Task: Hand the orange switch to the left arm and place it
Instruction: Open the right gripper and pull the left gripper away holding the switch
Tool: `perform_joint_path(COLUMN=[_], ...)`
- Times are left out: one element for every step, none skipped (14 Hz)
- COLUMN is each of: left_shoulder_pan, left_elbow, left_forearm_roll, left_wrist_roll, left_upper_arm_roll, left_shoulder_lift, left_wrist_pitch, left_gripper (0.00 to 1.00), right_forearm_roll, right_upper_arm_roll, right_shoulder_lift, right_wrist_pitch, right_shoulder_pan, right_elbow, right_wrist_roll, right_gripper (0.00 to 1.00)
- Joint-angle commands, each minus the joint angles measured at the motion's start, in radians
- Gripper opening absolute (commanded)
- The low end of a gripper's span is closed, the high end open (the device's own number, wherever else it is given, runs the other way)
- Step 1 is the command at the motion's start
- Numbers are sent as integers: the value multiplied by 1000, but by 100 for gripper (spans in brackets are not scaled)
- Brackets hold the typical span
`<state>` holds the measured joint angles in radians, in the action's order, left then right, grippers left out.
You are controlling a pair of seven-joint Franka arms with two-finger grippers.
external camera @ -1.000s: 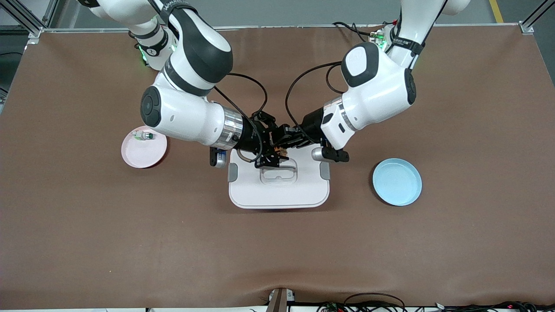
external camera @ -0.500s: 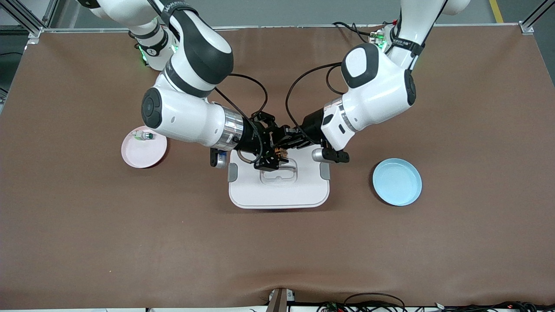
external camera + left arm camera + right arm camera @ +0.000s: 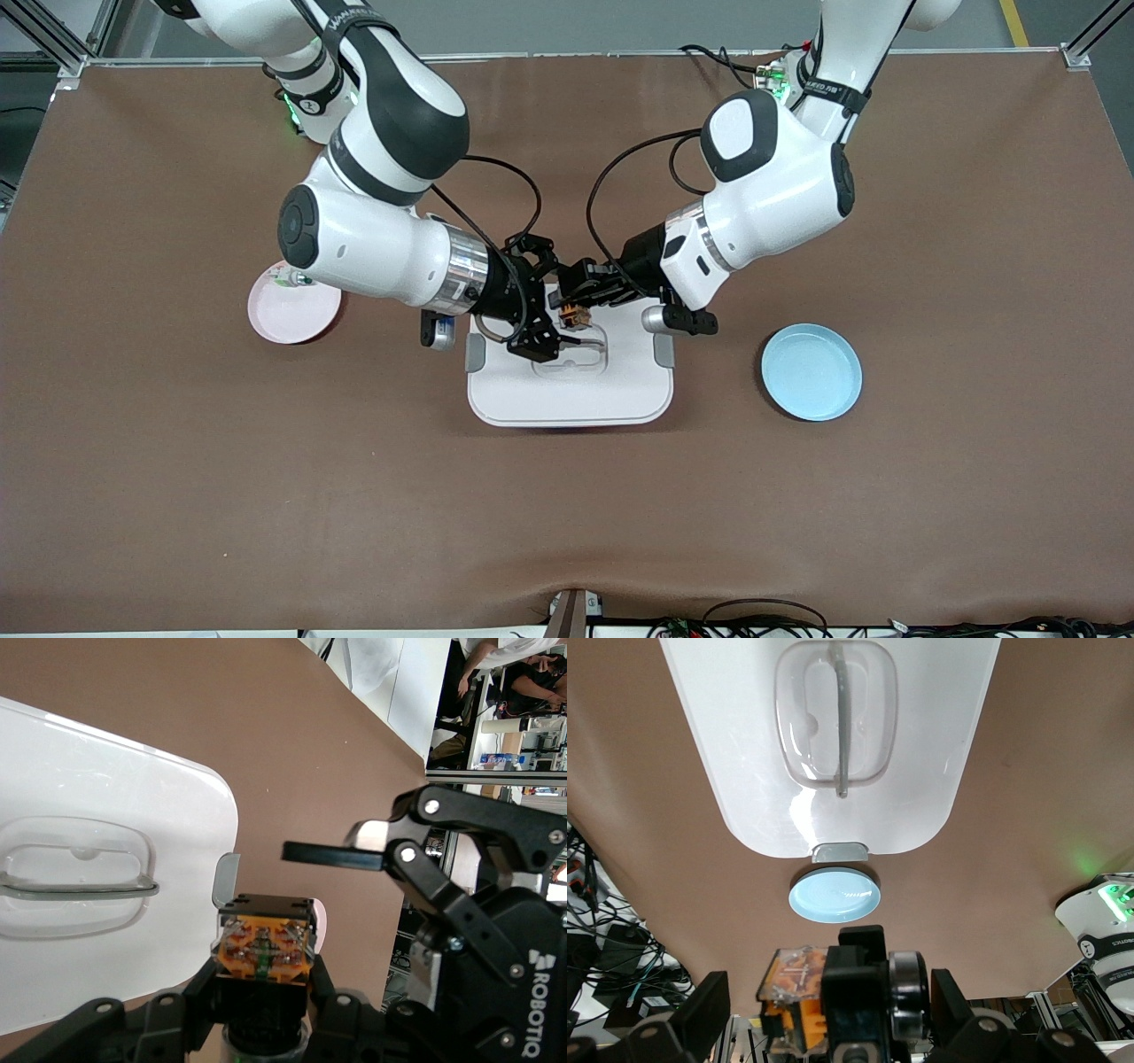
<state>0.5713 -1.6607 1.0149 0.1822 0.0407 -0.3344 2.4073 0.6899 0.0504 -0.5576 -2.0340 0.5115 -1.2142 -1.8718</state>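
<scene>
White box (image 3: 570, 390), pink plate (image 3: 288, 315), blue plate (image 3: 811, 372), brown table (image 3: 567, 514).

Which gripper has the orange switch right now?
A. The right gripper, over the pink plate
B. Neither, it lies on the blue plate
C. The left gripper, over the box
C: the left gripper is shut on the orange switch above the box, while the right gripper stands open beside it.

The whole worktop (image 3: 177, 496) is seen from a high camera facing both arm bases. Each wrist view is taken close above the box (image 3: 80, 815), whose recessed handle (image 3: 837, 722) is shared by all three views; the blue plate (image 3: 834, 894) is also shared by the right wrist and front views.
</scene>
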Motion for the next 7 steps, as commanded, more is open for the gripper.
perform_joint_path(left_shoulder_pan=[-30, -42, -51, -65, -80, -91, -103], left_elbow=[-7, -7, -7, -7, -7, -7, -8], left_forearm_roll=[-24, -89, -161, -221, -270, -307, -340], left_wrist_roll=[-6, -6, -6, -1, 3, 5, 5], left_upper_arm_roll=[-7, -5, -5, -5, -5, -5, -7], left_shoulder_lift=[37, 50, 72, 92, 110, 123, 136], left_wrist_pitch=[-78, -103, -132, -173, -218, -252, -282], left_gripper=[0, 0, 0, 0, 0, 0, 0], right_forearm_roll=[8, 7, 7, 3, 0, -9, -32], right_upper_arm_roll=[5, 5, 5, 3, 3, 2, 2], right_shoulder_lift=[-21, -21, -21, -19, -19, -19, -19], right_wrist_pitch=[26, 44, 64, 93, 125, 156, 190], right_shoulder_pan=[-36, -47, -59, -71, -80, -94, -106], right_elbow=[42, 44, 44, 48, 62, 71, 81], right_wrist_roll=[20, 34, 63, 89, 121, 146, 178], right_gripper=[100, 100, 100, 100, 100, 100, 100])
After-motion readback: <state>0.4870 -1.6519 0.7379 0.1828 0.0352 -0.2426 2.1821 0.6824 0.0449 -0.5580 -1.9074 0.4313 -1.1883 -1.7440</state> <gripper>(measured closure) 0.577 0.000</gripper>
